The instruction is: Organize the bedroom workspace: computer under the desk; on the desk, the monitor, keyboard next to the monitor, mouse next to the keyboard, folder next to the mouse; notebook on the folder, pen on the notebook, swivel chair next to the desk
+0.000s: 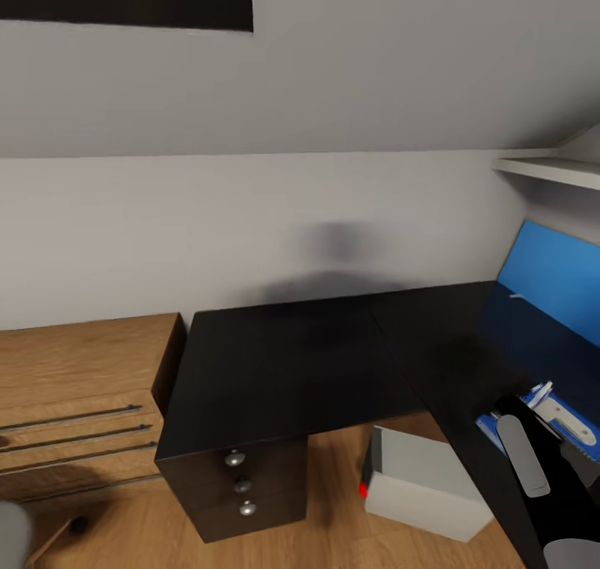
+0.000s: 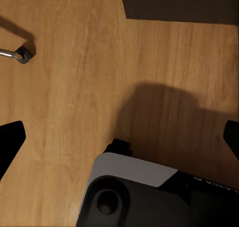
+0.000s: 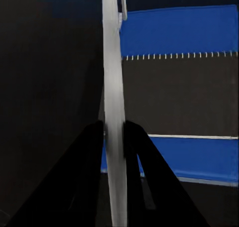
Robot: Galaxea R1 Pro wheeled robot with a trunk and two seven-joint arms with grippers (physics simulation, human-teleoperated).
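A plain grey wall backs the corner where the long L-shaped bench (image 1: 283, 369) with its glossy black top meets its bright blue back panel (image 1: 550, 277).

The thin white stick-like pen (image 3: 113, 87) is pinched between the two black fingers of the right tool (image 3: 114, 127). They are closed tight on its sides, and it runs out past the fingertips. Beyond it lies the dark-covered notebook with a row of spiral holes (image 3: 179, 95), flat on the flat bright blue folder (image 3: 199, 35), which rests on the bench top. Whether the pen's far end touches the stack, I cannot tell.

The stack seems to sit near the bench's inner edge, so that is the main worry. A round pen let go at a tilt or from above may roll off the notebook, off the folder and down to the floor. Lowering too far could make the fingers push the notebook askew on the folder. A grip so near one end could also let the pen swing as the fingers loosen.

Under the bench stands the silver-grey tower computer with its small red light (image 1: 429, 481). The light wooden low shelving (image 1: 75, 369) is at the far side. The left tool (image 2: 119, 137) hangs spread wide and empty over the wooden floor (image 2: 74, 112).
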